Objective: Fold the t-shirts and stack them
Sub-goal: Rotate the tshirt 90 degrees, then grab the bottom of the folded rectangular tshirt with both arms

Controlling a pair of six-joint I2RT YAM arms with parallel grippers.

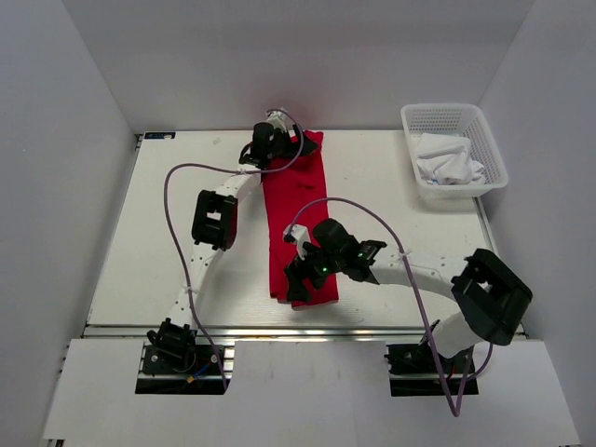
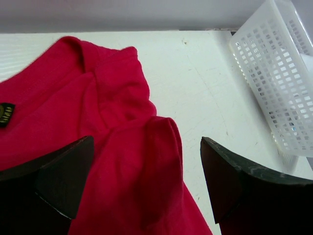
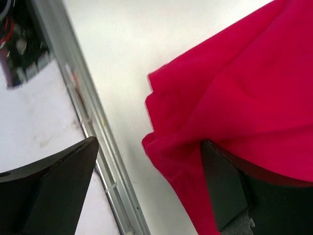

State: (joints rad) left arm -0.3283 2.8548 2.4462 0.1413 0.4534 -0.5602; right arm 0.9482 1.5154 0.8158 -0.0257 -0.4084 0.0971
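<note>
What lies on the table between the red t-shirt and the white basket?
Nothing: only bare table separates the t-shirt from the basket, seen in the top view.

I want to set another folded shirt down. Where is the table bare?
Bare table lies between the red t-shirt and the white basket, and left of the shirt beyond the left arm. The middle is crowded: left gripper and right gripper, both open, at the shirt's ends.

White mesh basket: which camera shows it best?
The top external view: the whole basket shows at the far right corner of the table, white cloth inside. The left wrist view catches only part of one mesh wall; the right wrist view misses it.
</note>
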